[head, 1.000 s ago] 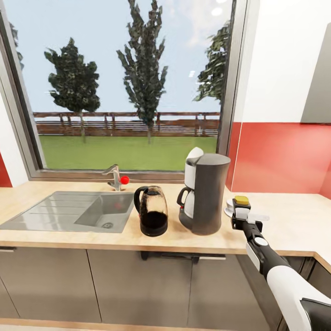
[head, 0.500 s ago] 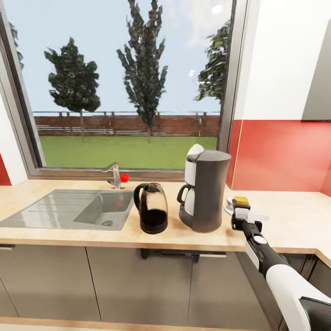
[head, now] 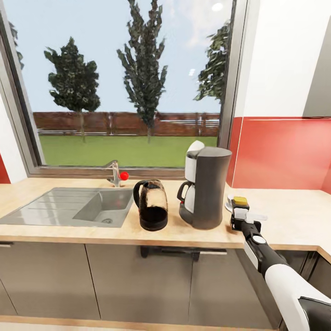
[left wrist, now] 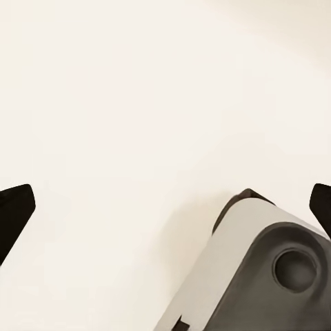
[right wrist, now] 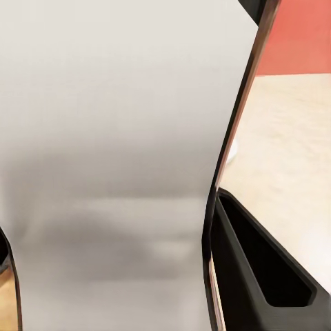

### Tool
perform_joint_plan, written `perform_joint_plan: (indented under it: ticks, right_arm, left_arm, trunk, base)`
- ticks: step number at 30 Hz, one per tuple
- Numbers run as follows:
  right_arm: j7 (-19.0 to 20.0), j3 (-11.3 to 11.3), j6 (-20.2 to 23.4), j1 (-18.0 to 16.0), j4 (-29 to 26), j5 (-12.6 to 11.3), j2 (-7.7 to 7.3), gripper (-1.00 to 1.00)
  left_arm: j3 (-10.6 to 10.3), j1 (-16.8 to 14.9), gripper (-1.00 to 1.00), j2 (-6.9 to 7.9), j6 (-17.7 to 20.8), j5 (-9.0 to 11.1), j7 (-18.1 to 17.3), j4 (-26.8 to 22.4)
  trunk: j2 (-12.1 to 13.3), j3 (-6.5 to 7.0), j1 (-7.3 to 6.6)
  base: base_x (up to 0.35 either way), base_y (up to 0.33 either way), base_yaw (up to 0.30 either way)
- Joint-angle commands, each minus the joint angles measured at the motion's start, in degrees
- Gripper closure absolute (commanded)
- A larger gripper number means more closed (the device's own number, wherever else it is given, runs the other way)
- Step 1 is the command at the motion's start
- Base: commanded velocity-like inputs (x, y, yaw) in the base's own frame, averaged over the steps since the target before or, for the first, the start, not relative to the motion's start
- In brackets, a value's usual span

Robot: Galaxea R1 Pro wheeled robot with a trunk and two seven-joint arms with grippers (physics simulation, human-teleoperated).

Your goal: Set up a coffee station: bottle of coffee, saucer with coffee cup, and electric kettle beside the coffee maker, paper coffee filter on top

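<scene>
The dark grey coffee maker [head: 208,188] stands on the kitchen countertop [head: 294,220]. A white rounded tip, which looks like the paper coffee filter [head: 196,147], shows at its lid. The glass electric kettle [head: 151,204] stands close on its left. Just right of it is the bottle of coffee [head: 240,201] with its yellow cap, and my right gripper [head: 241,212] is shut on it. In the right wrist view the bottle's pale label [right wrist: 103,138] sits against a black finger [right wrist: 255,262]. A sliver of the white saucer [head: 227,209] and coffee cup [head: 229,200] peeks out behind the bottle. My left gripper [left wrist: 165,207] is open over a pale surface.
A grey steel sink [head: 59,207] with a faucet [head: 114,172] is set into the counter at the left, under a large window. A red backsplash [head: 280,151] runs behind the right part. Glossy grey cabinets [head: 138,285] stand below the counter's front edge.
The whole picture has shifted slightly, so the camera moved. My right gripper and the bottle have sunk a little beside the coffee maker.
</scene>
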Motion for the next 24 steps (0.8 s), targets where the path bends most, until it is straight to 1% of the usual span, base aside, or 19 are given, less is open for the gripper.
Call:
perform_joint_plan:
  ticks: [1,5,13,17,24]
  right_arm:
    - [-0.1,-0.2,-0.2,-0.1,0.1,0.4,0.03,1.00]
    - [-0.1,-0.2,-0.2,-0.1,0.1,0.4,0.03,1.00]
    - [-0.1,-0.2,-0.2,-0.1,0.1,0.5,0.03,1.00]
    - [-0.1,-0.2,-0.2,-0.1,0.1,0.5,0.17,1.00]
    - [-0.1,-0.2,-0.2,-0.1,0.1,0.5,0.21,1.00]
  left_arm:
    - [-0.1,0.0,-1.00,0.02,0.0,0.6,-0.4,0.0]
    - [-0.1,0.0,-1.00,0.02,0.0,0.6,-0.4,0.0]
    - [-0.1,0.0,-1.00,-0.05,0.0,0.6,-0.4,0.0]
    - [-0.1,0.0,-1.00,-0.08,0.0,0.6,-0.4,0.0]
    - [-0.1,0.0,-1.00,-0.15,0.0,0.6,-0.4,0.0]
  trunk:
    - [-0.5,-0.24,0.23]
    - [-2.1,-0.96,1.11]
    - [-2.1,-0.96,1.11]
    - [-3.7,-1.68,1.99]
    - [-3.7,-1.68,1.99]
  base:
    - [0.000,0.000,0.000]
    - [0.000,0.000,0.000]
    - [0.000,0.000,0.000]
    - [0.000,0.000,0.000]
    - [0.000,0.000,0.000]
